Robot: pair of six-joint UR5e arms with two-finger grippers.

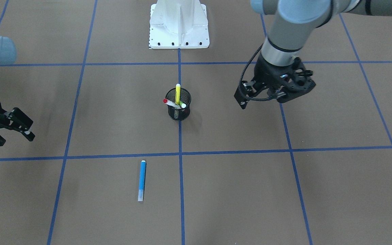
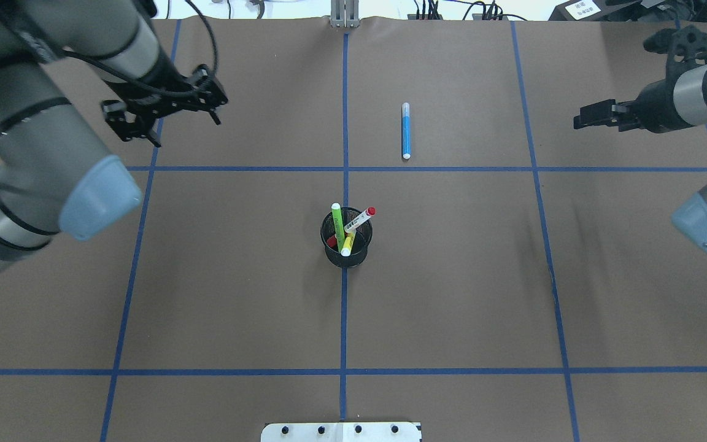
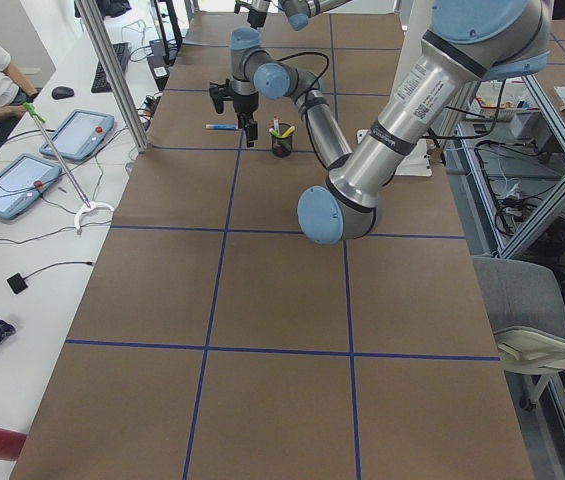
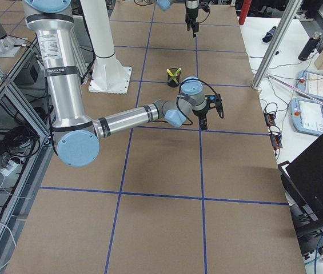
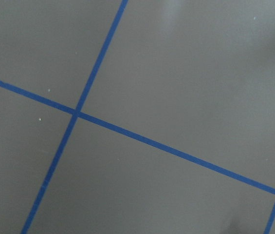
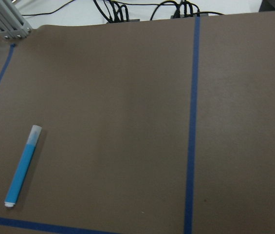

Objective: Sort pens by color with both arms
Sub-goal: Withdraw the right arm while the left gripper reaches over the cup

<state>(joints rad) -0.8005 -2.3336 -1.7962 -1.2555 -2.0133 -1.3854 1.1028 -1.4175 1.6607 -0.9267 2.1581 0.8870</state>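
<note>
Spread and empty at the overhead view's upper corners, the left hand [image 2: 169,116] and right hand [image 2: 582,118] are well clear of the centre black mesh cup [image 2: 346,256] and its crossed green pen [image 2: 337,226], yellow pen [image 2: 347,247] and red-capped pen [image 2: 361,219], while the blue pen [image 2: 405,131] lies flat on the worktop above it, long axis vertical in frame, pale cap toward the top.

No legible txt: sticker [image 3: 424,88] on left arm [image 3: 382,150], print on red-capped pen [image 2: 359,219], white card [image 2: 580,8] at rear, all too small to read.
</note>
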